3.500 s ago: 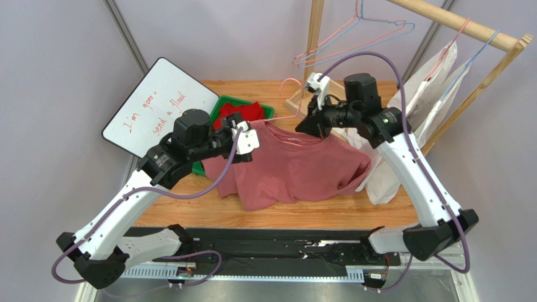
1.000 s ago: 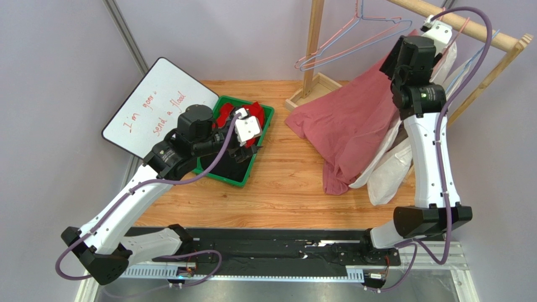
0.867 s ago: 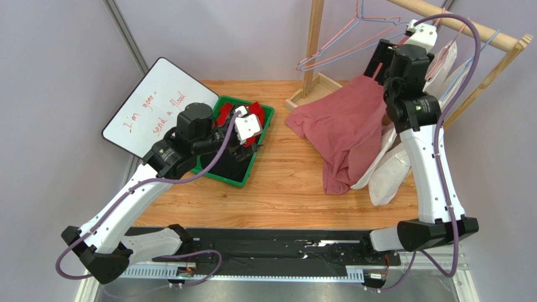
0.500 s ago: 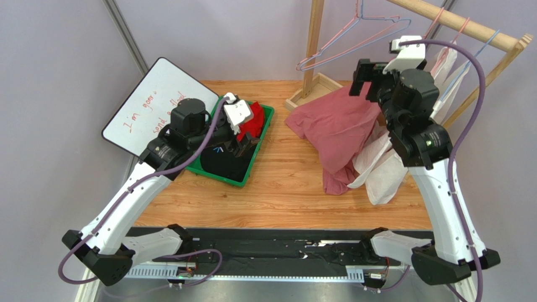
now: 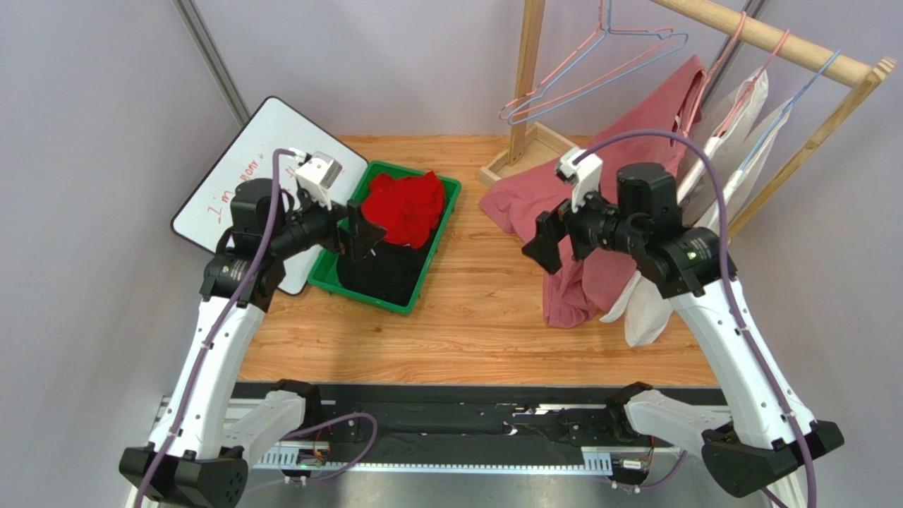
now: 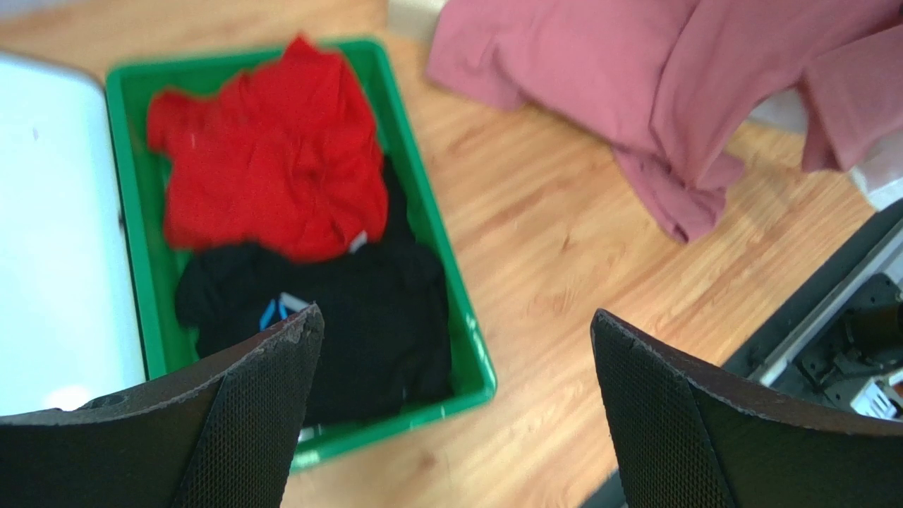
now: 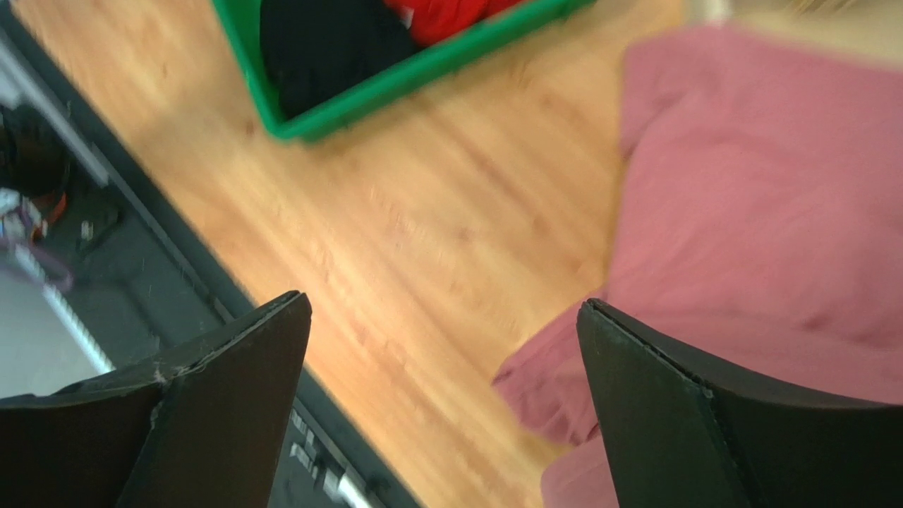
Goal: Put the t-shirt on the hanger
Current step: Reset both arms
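Note:
The dusty pink t-shirt (image 5: 615, 180) hangs slanted from the wooden rail, its lower part bunched on the table. The hook and part of an arm of the pink hanger (image 5: 733, 32) show, the hook over the rail above the shirt's top. My right gripper (image 5: 541, 243) hovers open and empty just left of the shirt's lower folds. In the right wrist view the t-shirt (image 7: 763, 212) fills the right side beyond the gripper (image 7: 440, 318). My left gripper (image 5: 360, 235) is open and empty over the green tray. The left wrist view shows the t-shirt (image 6: 657, 74) at top right, far from the gripper (image 6: 450, 339).
A green tray (image 5: 440, 228) holds a red garment (image 5: 403, 206) and a black one (image 5: 376, 275). A whiteboard (image 5: 249, 159) leans at the left. The wooden rail (image 5: 806, 53) also carries white garments (image 5: 742, 116). Empty pink and blue hangers (image 5: 604, 64) hang by the post (image 5: 527, 74).
My right gripper has let go at the rail and dropped down and left, leaving the shirt hanging there. My left arm has drawn back to the left and opened wider.

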`<state>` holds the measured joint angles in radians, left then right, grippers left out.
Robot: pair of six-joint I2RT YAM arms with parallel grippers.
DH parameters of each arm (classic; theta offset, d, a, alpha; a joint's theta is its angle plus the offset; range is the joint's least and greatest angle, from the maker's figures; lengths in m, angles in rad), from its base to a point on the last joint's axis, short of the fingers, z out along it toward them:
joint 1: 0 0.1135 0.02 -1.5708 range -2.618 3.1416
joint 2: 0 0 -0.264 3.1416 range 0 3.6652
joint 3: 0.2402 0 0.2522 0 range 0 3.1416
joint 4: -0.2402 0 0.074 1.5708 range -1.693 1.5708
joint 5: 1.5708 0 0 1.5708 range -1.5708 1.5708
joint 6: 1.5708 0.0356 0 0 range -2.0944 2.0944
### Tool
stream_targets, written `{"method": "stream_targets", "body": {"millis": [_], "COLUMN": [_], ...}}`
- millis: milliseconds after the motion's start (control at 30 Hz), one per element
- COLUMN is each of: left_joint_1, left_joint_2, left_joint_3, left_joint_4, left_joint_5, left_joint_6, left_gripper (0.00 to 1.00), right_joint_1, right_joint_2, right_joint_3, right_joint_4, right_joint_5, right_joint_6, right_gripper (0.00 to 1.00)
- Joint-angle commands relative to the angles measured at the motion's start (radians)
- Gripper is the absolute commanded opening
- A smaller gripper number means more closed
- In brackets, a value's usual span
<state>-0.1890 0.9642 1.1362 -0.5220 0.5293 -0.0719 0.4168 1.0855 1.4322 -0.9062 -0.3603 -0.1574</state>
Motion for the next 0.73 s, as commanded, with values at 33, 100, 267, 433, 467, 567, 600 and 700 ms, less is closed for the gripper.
{"method": "stream_targets", "body": {"millis": [33,100,267,433,467,567,600,700], "left_joint_1": [0.060,0.060,0.060,0.060,0.060,0.060,0.060,0.060], "left_joint_2": [-0.001,0.019,0.001,-0.010,-0.012,-0.007,0.002,0.007], "left_joint_3": [-0.009,0.000,0.003,0.014,0.013,0.013,0.013,0.023], "left_joint_4": [-0.396,-0.472,-0.532,-0.553,-0.552,-0.550,-0.552,-0.553], "left_joint_5": [-0.017,-0.081,-0.135,-0.175,-0.180,-0.183,-0.183,-0.180], "left_joint_6": [0.160,0.191,0.233,0.257,0.258,0.262,0.259,0.259], "left_gripper": [0.99,0.99,0.99,0.99,0.99,0.99,0.99,0.99], "right_joint_1": [0.002,0.002,0.002,0.002,0.002,0.002,0.002,0.002], "right_joint_2": [-0.010,-0.009,0.020,0.080,0.094,0.145,0.151,0.156], "right_joint_3": [-0.165,-0.229,-0.320,-0.331,-0.319,-0.285,-0.280,-0.300], "right_joint_4": [-0.112,-0.118,-0.111,-0.089,-0.092,-0.117,-0.122,-0.115], "right_joint_5": [-0.105,-0.095,-0.059,0.082,0.099,0.121,0.121,0.136], "right_joint_6": [-0.151,-0.178,-0.263,-0.336,-0.346,-0.360,-0.366,-0.384], "right_gripper": [1.00,1.00,1.00,1.00,1.00,1.00,1.00,1.00]}}
